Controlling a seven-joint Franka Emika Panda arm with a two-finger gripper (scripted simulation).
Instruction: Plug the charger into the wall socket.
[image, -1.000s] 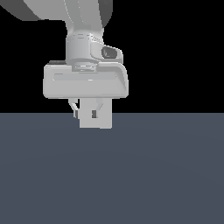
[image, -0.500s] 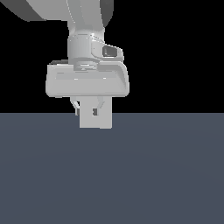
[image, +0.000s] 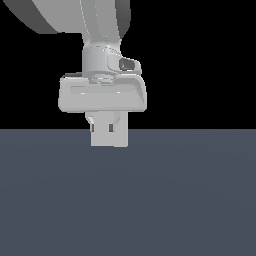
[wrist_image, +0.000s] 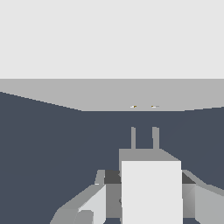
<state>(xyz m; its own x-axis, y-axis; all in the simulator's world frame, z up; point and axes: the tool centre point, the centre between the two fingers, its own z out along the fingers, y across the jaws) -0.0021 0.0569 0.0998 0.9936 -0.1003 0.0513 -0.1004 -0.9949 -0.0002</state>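
Between the gripper's (wrist_image: 144, 199) clamped fingers sits the charger (wrist_image: 151, 188); its prongs face the wall socket (wrist_image: 143, 94), apart.

Charger (wrist_image: 151, 188): pale grey-white boxy block, two thin prongs sticking out of its far face, pointed toward the socket (wrist_image: 142, 94) (wrist view). Prong tips stop short of the plate, a strip of dark floor showing between. Socket: flat pale grey-white plate, upright, two tiny yellowish holes side by side, roughly in line with the prongs. In the exterior view the socket (image: 109, 135) shows as a small pale block with the gripper's two dark fingertips in front, low against the floor
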